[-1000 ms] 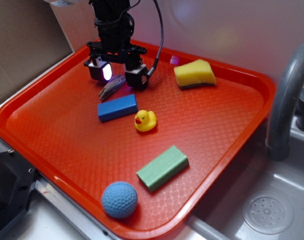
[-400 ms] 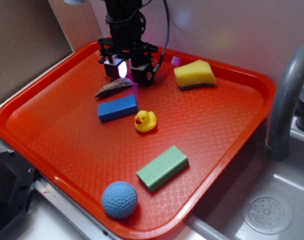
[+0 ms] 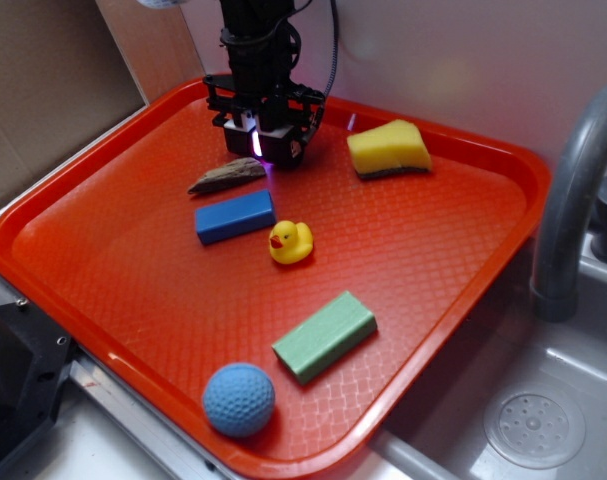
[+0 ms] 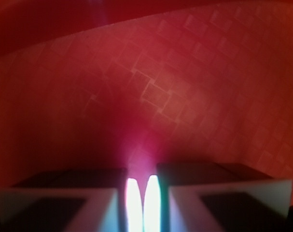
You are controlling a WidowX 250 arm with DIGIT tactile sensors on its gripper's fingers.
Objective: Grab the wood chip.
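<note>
Six loose things lie on the red tray, and the wood chip is one of them — a flat brown-grey sliver with a pointed left end, resting flat on the tray floor toward the far left side. Nothing grips it. The gripper stands just behind and to the right of the chip, close to its right end, pointing down at the tray. In the wrist view the gripper has its two fingers drawn nearly together, only a thin glowing slit between them, and nothing sits in that slit; ahead of them is only bare red tray surface, with the chip out of frame.

Just in front of the chip, near but apart from it, lies the blue block, roughly parallel to it. The yellow rubber duck sits beside the block's right end. A yellow sponge rests near the tray's far edge, well to the right of the gripper. Closer to the camera lie a green block and a blue dimpled ball — both well apart from the chip. A grey faucet rises beyond the tray's right rim.
</note>
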